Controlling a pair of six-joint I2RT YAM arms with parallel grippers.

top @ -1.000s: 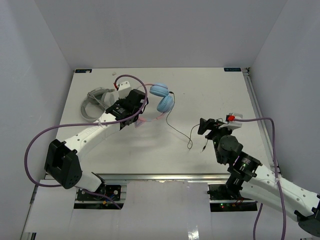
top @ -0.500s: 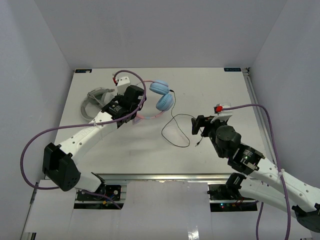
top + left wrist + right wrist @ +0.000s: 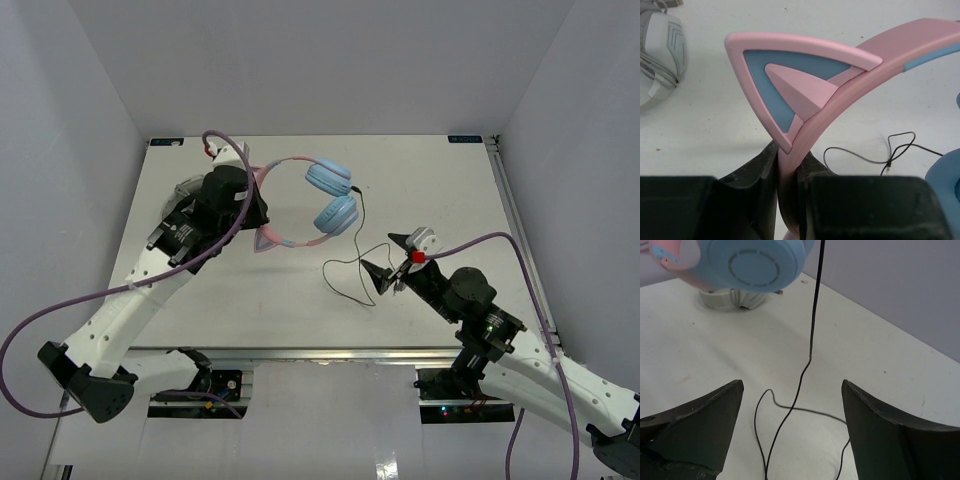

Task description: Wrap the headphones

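Pink headband (image 3: 900,55) looks thin and stiff. The headphones (image 3: 335,212) look light and hang clear of the bench (image 3: 450,190), slightly left of centre. Left gripper (image 3: 787,165): jaws clamped on the band beside a cat ear. The cable (image 3: 812,315) is limp and dangles to the bench; best taken low. Right gripper (image 3: 791,385): jaws wide apart, empty.

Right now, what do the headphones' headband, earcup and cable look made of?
Headband: rigid-looking pink plastic, matte, with crisp moulded edges at the cat ear. Earcup: light-blue, smooth, probably plastic shell; moulded ring pattern shows. Cable: thin black, likely rubber-sheathed wire; it hangs and curls loosely.
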